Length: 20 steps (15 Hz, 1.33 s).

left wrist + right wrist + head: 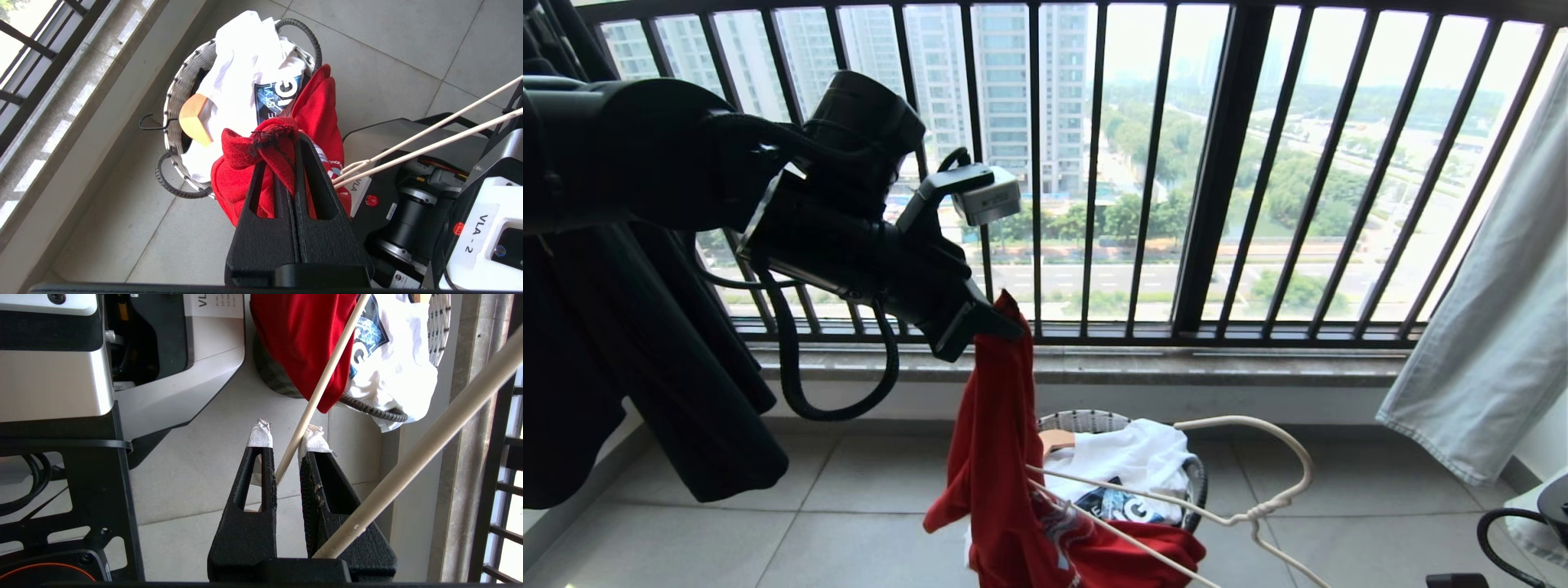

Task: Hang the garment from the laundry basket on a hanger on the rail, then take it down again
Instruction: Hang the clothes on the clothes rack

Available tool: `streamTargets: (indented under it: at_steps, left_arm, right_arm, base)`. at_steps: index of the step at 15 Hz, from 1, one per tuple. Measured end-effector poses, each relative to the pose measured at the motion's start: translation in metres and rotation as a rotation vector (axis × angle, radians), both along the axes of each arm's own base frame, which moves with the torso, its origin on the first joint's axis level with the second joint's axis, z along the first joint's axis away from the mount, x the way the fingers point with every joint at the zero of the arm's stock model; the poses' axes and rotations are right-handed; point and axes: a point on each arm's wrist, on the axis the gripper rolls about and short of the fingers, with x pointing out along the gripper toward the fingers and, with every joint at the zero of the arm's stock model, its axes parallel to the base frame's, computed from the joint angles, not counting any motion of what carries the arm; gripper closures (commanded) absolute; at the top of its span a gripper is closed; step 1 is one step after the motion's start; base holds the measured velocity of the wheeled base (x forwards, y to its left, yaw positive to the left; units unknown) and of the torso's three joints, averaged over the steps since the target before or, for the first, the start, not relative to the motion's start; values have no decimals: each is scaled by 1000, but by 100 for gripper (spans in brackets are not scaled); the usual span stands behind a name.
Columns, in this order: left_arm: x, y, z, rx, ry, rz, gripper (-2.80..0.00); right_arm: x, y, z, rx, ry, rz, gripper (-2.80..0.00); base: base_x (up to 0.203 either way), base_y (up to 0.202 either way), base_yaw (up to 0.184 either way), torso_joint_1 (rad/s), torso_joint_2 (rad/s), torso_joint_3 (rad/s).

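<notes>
My left gripper [1006,321] [282,149] is shut on a bunched edge of the red garment [1005,457] [241,179]. It holds the garment up so that it hangs down in front of the laundry basket [1086,420] [175,94]. The garment's lower part [302,339] hangs below the thin white hanger [1258,510] [429,136]. My right gripper [287,436] is shut on one hanger wire [322,386], which crosses slantwise between its taped fingertips. That gripper is out of the head view. The rail is out of view.
A white printed T-shirt [1135,457] and a wooden hanger end [196,118] lie in the basket. Black clothes [645,367] hang at the left and pale trousers [1478,327] at the right. The dark balcony railing [1225,163] stands behind, and my base [408,204] is close beside the basket.
</notes>
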Motion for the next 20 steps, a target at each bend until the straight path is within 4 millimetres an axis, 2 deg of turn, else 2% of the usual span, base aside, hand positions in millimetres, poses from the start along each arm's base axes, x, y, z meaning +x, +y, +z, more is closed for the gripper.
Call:
streamTargets:
  at_steps: [6, 11, 14, 20]
  left_arm:
    - [12, -27, 21, -106, -33, 5, 0]
    - [10, -34, 36, -188, -96, 4, 0]
    - [8, -32, 41, -204, -120, 13, 0]
    - [14, -35, 53, -261, -226, 117, 0]
  right_arm:
    - [32, 19, 18, 94, -74, -51, 0]
    - [50, 12, 26, 112, -112, -140, 0]
    - [37, 2, 25, 111, -117, -161, 0]
    - [-8, -23, 31, 117, -181, -205, 0]
  base:
    - [0, 0, 0, 0, 0, 0]
    - [0, 0, 0, 0, 0, 0]
    - [0, 0, 0, 0, 0, 0]
    - [0, 0, 0, 0, 0, 0]
